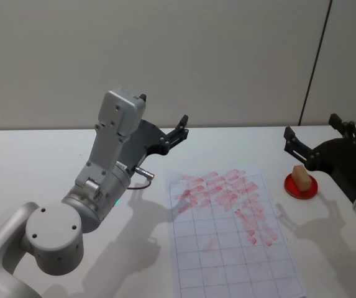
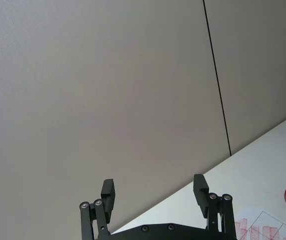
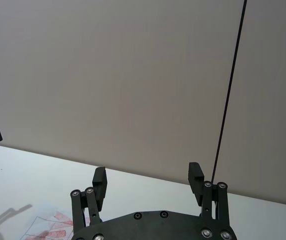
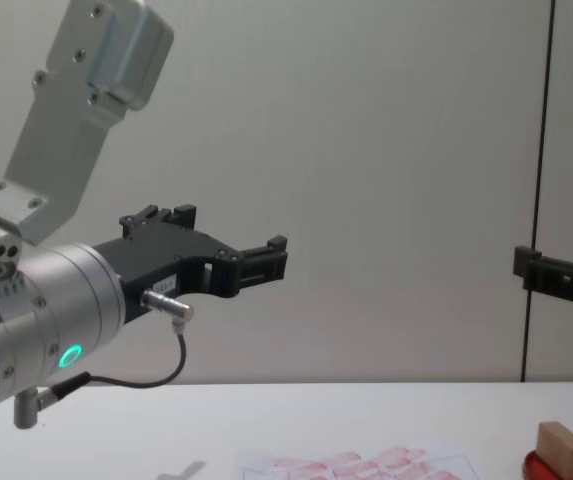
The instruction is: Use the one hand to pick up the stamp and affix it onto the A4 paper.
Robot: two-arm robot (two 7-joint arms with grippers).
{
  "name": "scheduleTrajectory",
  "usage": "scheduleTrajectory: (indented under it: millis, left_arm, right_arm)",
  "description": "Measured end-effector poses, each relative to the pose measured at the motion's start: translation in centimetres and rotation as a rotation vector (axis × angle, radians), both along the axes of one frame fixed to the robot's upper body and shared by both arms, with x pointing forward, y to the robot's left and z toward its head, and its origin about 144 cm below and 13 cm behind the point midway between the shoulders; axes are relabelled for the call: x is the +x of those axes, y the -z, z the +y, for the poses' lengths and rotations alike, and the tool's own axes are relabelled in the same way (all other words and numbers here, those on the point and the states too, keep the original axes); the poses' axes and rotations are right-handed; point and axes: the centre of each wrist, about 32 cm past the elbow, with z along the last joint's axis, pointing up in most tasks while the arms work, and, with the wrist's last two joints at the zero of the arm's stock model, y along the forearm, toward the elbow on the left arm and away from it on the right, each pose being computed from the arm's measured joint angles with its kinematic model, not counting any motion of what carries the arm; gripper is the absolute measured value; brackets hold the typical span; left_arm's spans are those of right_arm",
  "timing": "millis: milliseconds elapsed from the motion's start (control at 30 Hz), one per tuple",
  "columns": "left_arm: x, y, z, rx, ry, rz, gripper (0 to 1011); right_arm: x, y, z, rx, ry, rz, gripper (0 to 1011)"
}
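Note:
The stamp (image 1: 300, 177), a small light-brown wooden block, stands upright on a red round pad (image 1: 301, 188) at the right of the table. My right gripper (image 1: 311, 126) hangs open in the air just above and behind it, nothing between its fingers (image 3: 195, 176). The A4 paper (image 1: 227, 236) lies flat in the middle, gridded, with several pink-red prints on its far half. My left gripper (image 1: 163, 110) is open and raised over the table left of the paper. In the chest view, the stamp (image 4: 563, 445) sits low at the right, below the right gripper (image 4: 556, 270).
A plain wall with a dark vertical seam (image 1: 314, 62) stands behind the white table (image 1: 41, 161). The left arm's grey cable and silver plug (image 4: 171, 305) hang beneath its wrist. Bare tabletop lies between the paper and the red pad.

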Motion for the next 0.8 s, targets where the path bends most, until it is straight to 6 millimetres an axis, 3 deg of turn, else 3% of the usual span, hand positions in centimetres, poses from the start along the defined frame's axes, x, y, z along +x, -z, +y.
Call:
scheduleTrajectory:
  millis: [800]
  left_arm:
    - [0.00,0.00,0.00,0.000,0.000,0.000,1002]
  right_arm:
    - [0.00,0.00,0.00,0.000,0.000,0.000,1001]
